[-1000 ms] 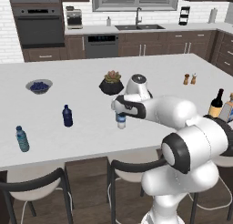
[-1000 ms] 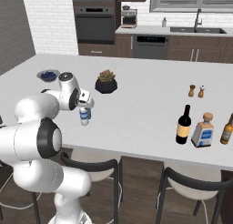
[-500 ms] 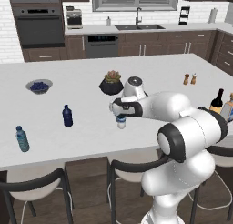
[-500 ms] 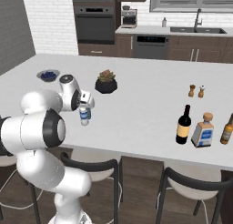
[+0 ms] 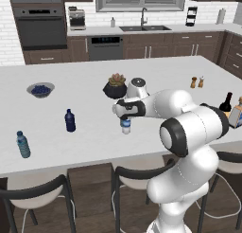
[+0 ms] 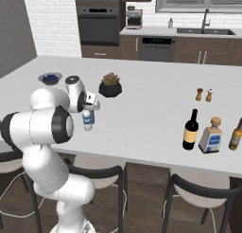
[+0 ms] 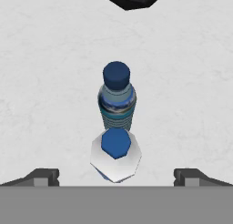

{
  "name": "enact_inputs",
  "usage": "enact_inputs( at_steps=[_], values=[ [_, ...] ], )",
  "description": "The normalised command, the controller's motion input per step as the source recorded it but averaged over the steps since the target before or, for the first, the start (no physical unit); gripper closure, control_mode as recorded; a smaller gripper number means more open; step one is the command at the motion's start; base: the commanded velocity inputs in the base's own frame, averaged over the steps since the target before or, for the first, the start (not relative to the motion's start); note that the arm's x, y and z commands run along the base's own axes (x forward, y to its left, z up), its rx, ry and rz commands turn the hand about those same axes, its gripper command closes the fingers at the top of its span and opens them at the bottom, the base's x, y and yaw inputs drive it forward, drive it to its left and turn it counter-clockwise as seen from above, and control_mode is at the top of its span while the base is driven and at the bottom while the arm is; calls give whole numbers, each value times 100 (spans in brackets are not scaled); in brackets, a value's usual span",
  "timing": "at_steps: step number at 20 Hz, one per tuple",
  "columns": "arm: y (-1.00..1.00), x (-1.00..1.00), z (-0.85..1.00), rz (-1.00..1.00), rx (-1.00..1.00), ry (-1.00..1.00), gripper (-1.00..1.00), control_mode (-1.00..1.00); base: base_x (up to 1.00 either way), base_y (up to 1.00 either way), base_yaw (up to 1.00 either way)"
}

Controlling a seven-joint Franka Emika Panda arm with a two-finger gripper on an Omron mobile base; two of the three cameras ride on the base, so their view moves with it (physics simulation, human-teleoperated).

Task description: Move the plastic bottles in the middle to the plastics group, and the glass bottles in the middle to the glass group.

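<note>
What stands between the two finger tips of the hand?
In the hand view, a small white bottle with a blue top stands between the tips of the hand, touching neither.

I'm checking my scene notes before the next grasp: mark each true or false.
1. The gripper is open above a small blue-capped bottle. True.
2. The wine bottle lies on its side. False: it stands upright.
3. The dark blue bottle stands apart from the gripper. True.
4. The potted plant sits in the sink. False: it is on the counter.
</note>
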Motion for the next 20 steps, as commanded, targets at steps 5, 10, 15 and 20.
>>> enact_inputs(
  at_steps=[5,10,15,20],
  values=[
    [0,0,-24,4,0,0,-100,-100,0,0,0],
    [0,11,-23,3,0,0,-100,-100,0,0,0],
    [0,16,-8,2,0,0,-100,-100,0,0,0],
    [0,7,-6,2,0,0,-100,-100,0,0,0]
  ],
)
